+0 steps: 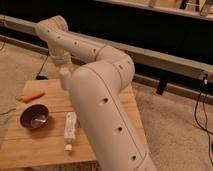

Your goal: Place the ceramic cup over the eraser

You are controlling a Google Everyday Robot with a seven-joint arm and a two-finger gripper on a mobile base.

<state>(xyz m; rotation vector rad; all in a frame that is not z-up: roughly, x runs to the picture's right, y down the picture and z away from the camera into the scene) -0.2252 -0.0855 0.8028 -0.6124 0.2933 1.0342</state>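
Note:
My gripper (64,76) hangs below the wrist over the far side of the wooden table (35,150), shut and mostly hidden behind my own big forearm (105,110). A small whitish shape shows at that spot; I cannot tell whether it is the ceramic cup or part of the gripper. No other cup shows on the table. A white oblong thing that I take for the eraser (70,129) lies lengthwise near the table's middle, in front of the gripper and close to the forearm.
A dark purple bowl (34,117) stands left of the eraser. An orange carrot (31,96) lies at the table's far left. A dark rail (165,57) runs along behind the table, and cables (202,107) hang at the right over the speckled floor.

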